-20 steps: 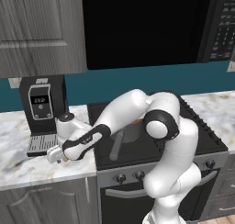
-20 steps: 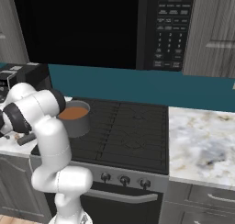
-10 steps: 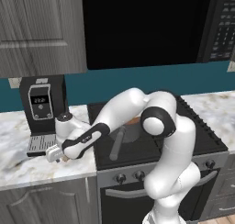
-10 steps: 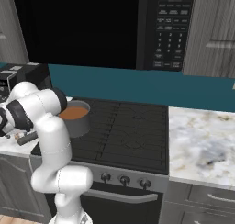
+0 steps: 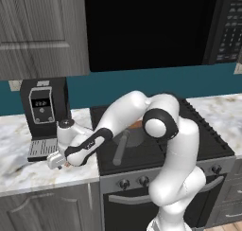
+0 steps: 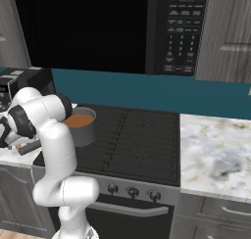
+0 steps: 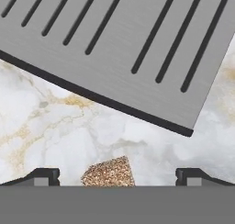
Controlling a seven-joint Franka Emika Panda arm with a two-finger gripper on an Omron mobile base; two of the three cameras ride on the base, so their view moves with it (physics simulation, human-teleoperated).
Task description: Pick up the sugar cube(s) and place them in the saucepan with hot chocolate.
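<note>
Now my arm point(image 5: 142, 116) bends out from the shoulder over the stove and reaches down to my left, wrist low over the marble counter point(image 5: 19, 173) just in front of the coffee machine point(image 5: 43, 111). My gripper point(image 7: 117, 175) points down at the stone with its fingers point(image 7: 43, 176) spread wide, and the sugar cube point(image 7: 108, 172), a grainy tan lump, lies on the counter between them, held by neither. Above it in the hand view runs the slotted grey drip tray point(image 7: 137, 44) of the machine. Behind my arm the saucepan point(image 6: 81, 128) with orange-brown liquid stands on the black stovetop point(image 6: 137, 140), its handle toward the counter. Overhead hangs a dark microwave point(image 6: 186, 30); its writing is too small to read.
</note>
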